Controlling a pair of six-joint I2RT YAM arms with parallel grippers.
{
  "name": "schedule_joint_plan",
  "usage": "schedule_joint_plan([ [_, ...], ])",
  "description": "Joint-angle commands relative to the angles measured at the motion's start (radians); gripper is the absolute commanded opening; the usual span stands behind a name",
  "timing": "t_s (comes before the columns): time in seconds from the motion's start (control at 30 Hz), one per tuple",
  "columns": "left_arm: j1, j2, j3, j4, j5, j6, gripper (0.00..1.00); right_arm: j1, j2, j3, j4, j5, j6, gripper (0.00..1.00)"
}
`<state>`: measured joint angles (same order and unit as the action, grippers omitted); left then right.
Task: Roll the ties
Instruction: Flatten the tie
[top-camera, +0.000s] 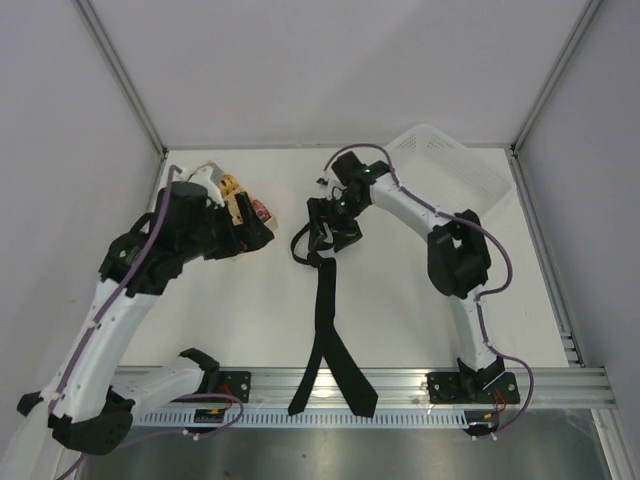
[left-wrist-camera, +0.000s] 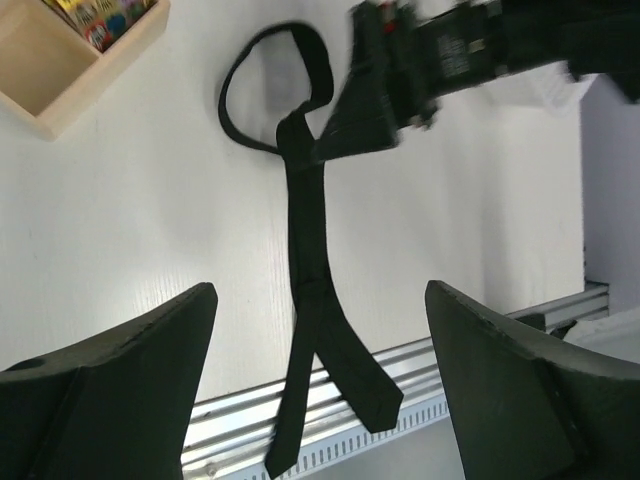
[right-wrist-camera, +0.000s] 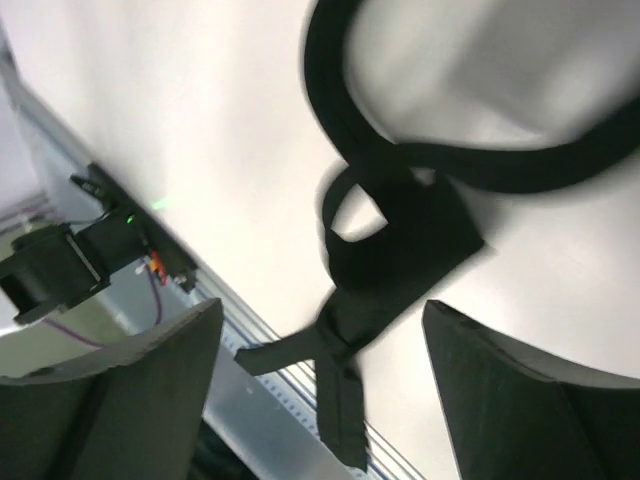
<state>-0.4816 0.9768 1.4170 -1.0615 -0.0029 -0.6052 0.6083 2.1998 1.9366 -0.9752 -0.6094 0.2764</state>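
White tabletop (top-camera: 400, 300) under us: we are hovering our right gripper (right-wrist-camera: 322, 315), open and empty, over the long black fabric necktie (top-camera: 323, 300)'s far loop, left gripper (left-wrist-camera: 318, 300) open too. We are judging rolling barely begun; its length is lying flat nearward.

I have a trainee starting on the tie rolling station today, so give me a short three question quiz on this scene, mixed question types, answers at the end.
1. True or false: the tie is already rolled into a coil.
2. Which end effector is over the tie's looped end? A) left B) right C) neither
3. Fill in: both tie ends cross the near metal ____.
Key: 1. False; it lies stretched out, with a loop at its far end. 2. B, the right end effector, open; the left end effector, also open, is beside the wooden box. 3. rail.
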Motion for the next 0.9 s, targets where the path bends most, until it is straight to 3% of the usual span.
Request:
schedule_joint_plan([
  [0.0,0.006,0.083,-0.059,0.079,0.073,0.002,0.92,-0.088,-0.199,-0.062,-0.002,0.161,-0.013,0.92],
  [0.2,0.005,0.278,-0.079,0.194,0.069,-0.016,0.87,-0.165,-0.385,-0.250,-0.034,0.264,-0.042,0.93],
  [0.33,0.003,0.407,-0.043,0.288,0.017,0.016,0.81,-0.107,-0.616,-0.492,0.074,0.335,0.026,0.82],
  [0.37,0.003,0.427,-0.041,0.310,0.005,0.022,0.81,-0.088,-0.661,-0.554,0.181,0.344,0.047,0.75],
  [0.4,0.003,0.465,-0.032,0.334,0.004,0.019,0.79,-0.026,-0.711,-0.684,0.244,0.362,0.108,0.71],
  [0.5,0.003,0.491,-0.010,0.342,-0.037,0.009,0.69,0.117,-0.824,-0.857,0.450,0.359,0.199,0.64],
  [0.6,0.003,0.471,-0.023,0.333,-0.048,-0.014,0.64,0.249,-0.833,-0.933,0.552,0.393,0.308,0.62],
  [0.63,0.003,0.464,-0.027,0.330,-0.054,-0.021,0.64,0.274,-0.818,-0.950,0.562,0.408,0.345,0.62],
  [0.77,0.003,0.395,-0.055,0.304,-0.052,-0.036,0.64,0.390,-0.709,-0.915,0.541,0.549,0.395,0.80],
  [0.87,0.003,0.334,-0.082,0.279,-0.052,-0.047,0.65,0.444,-0.611,-0.869,0.523,0.655,0.418,0.85],
])
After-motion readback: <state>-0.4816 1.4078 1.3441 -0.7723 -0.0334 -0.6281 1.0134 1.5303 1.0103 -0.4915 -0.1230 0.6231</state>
